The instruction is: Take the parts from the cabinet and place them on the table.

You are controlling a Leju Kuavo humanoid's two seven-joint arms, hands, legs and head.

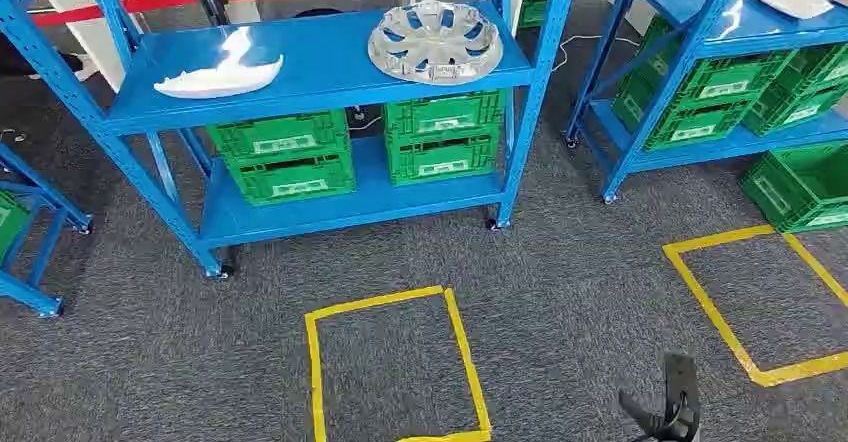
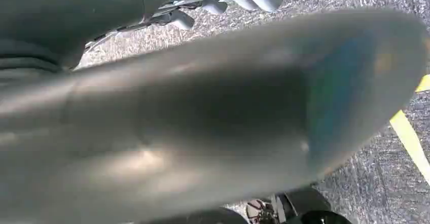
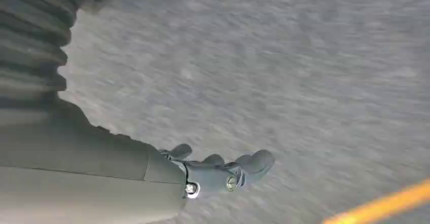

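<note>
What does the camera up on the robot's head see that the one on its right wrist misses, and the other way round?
Head view alone: a blue rack whose top shelf carries a white curved part and a silver wheel cover, green crates below, and a full yellow tape rectangle on the floor. Right wrist view alone: a close look at the right hand, fingers apart and holding nothing. Shared: the grey carpet, yellow tape, and that same hand, dark at the head view's lower edge.
</note>
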